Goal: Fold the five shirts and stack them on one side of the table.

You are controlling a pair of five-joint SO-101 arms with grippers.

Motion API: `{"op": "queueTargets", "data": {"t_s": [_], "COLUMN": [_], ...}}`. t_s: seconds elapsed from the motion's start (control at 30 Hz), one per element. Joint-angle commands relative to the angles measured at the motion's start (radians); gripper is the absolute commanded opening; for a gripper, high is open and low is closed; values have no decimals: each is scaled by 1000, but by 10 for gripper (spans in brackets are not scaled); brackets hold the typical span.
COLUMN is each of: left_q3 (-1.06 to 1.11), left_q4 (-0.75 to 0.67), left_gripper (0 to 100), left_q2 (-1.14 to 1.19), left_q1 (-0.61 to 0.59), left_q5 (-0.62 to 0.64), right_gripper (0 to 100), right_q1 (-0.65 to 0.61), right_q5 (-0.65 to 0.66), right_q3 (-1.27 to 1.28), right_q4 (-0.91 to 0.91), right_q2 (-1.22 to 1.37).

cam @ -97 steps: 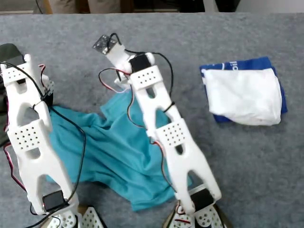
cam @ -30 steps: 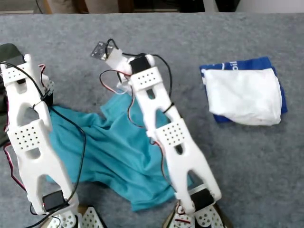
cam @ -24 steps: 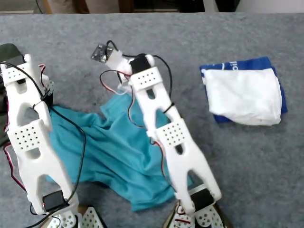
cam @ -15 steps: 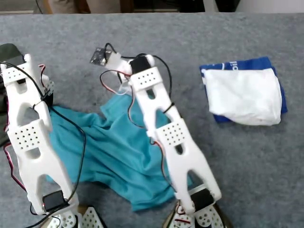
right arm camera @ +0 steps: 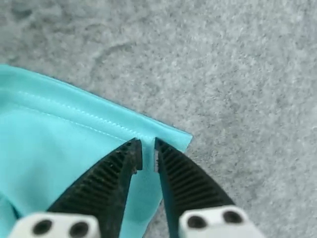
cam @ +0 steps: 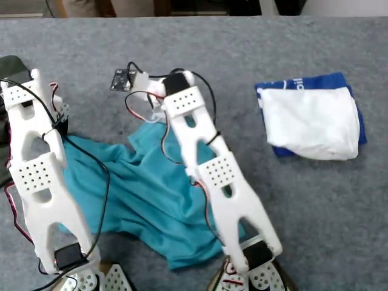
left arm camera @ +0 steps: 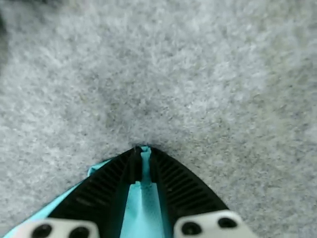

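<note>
between left fingers (left arm camera: 112,185), teal shirt hem; right fingers (right arm camera: 110,174): slightly open just over it

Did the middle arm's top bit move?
Yes. The right arm's wrist camera swung left in the high view, away from the folded white shirt, right gripper closing just over the teal shirt.

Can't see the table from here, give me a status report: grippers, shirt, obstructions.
Left gripper shut on teal shirt. Right gripper slightly open over its hem. Shirt crumpled, unfolded. Folded white shirt atop blue shirt, lying apart.
</note>
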Motion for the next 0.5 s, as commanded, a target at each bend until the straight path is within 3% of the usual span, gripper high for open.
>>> {"op": "queueTargets", "data": {"t_s": [0.0,0.1,0.27,0.47], "left_q3": [-3,-3,-3,-5], "left_q4": [2,-2,-3,-5], "left_gripper": [19,19,19,19], "left_q2": [7,7,5,5], "left_q1": [-3,-3,-2,2], "left_q5": [-6,-6,-6,-6], "right_gripper": [47,9,33,43], "right_q1": [-10,-10,15,2], "right_q5": [-11,-48,-71,-124], "right_q3": [-8,-10,-18,10], "right_q4": [-2,-3,26,222], "right_q2": [-18,-18,-18,-13]}}
